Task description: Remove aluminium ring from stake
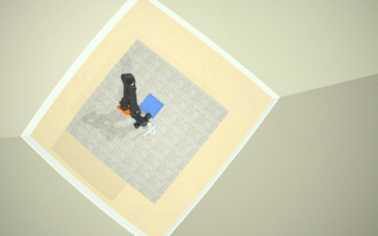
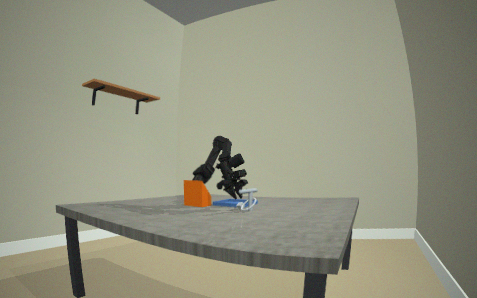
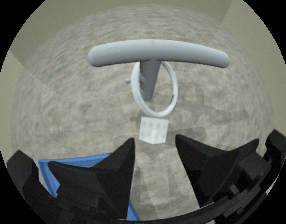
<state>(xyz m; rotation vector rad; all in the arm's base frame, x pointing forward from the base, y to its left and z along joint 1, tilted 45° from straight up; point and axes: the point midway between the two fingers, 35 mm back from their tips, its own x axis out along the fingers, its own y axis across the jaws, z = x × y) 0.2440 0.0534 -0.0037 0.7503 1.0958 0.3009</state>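
The steel stake (image 3: 159,51) (image 2: 248,190) has a thick rounded cross-bar on a short post. The pale ring (image 3: 157,115) stands tilted up around the post, under the cross-bar, its near side toward the fingers in the wrist view. A white block-like tab (image 3: 153,131) sits at the ring's near end. My gripper (image 3: 155,140) (image 2: 237,197) is partly open and empty. Its fingertips are short of the tab, one on either side of its line in the wrist view; contact is not visible. The blue tray (image 1: 152,105) (image 2: 224,203) (image 3: 74,161) is empty and partly hidden by the left finger in the wrist view.
The orange arm base (image 1: 124,110) (image 2: 196,194) stands beside the tray. The arm reaches from it over to the stake, passing close to the tray's side. The grey table top (image 1: 185,119) (image 2: 294,225) carries these things. A wooden shelf (image 2: 121,91) hangs on the wall, far off.
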